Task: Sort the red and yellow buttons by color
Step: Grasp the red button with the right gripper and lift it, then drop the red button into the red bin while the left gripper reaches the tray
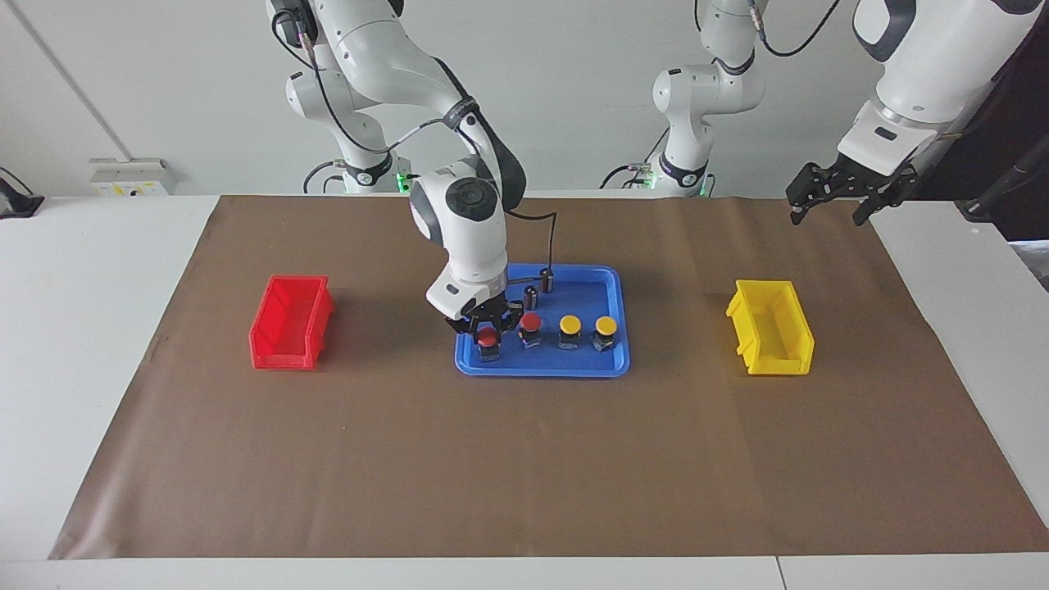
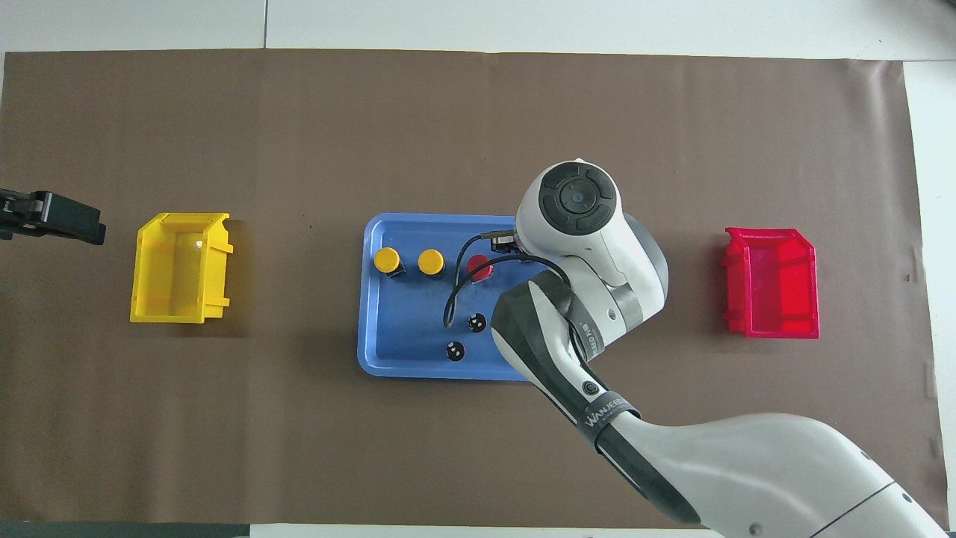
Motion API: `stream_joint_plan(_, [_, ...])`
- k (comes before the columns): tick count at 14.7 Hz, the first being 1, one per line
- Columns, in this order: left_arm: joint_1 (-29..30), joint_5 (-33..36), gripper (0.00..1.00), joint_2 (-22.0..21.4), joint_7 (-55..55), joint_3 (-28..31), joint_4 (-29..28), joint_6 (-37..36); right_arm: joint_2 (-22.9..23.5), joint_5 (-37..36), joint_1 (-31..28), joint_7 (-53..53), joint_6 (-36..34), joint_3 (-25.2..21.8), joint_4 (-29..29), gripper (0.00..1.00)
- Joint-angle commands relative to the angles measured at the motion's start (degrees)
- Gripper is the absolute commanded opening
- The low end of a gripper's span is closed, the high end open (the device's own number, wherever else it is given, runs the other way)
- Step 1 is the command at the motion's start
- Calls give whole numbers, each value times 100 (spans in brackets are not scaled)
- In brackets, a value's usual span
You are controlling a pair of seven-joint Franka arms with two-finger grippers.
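Facing view: your right tool (image 1: 488, 326) sits down in the blue tray (image 1: 619, 328), fingers straddling the end red button (image 1: 488, 338), grip unconfirmed. Left tool (image 1: 832, 195) waits spread, above the tabletop (image 1: 98, 328).
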Motion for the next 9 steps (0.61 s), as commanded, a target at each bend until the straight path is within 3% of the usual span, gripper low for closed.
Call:
stream_joint_plan(1, [51,-86,100,-160,19,-21,-167,-9,-67,-65,-120,-69,-1072,20,821,11])
stream_joint_plan(3, [-54,-86,100,-422,-182,-56,-744,461,-687,-3,-600,-995,-1696,20,693,11])
stream_joint_plan(5, [-640,-95,100,-809,-1327,-100,-1876,1874,-1505,41,-1451,-2392,-1963,20,53,11])
stream_joint_plan(7, [-1256,-86,90,-698,-2332,-118,-2311,2484,-2226,145,-2374,-3947,-1902,11,-711,11])
stream_joint_plan(9, [-1767,-95,78,-294,-3028,-109,-2356,2915,-2396,480,-3027,-4761,-1806,2,-1082,11])
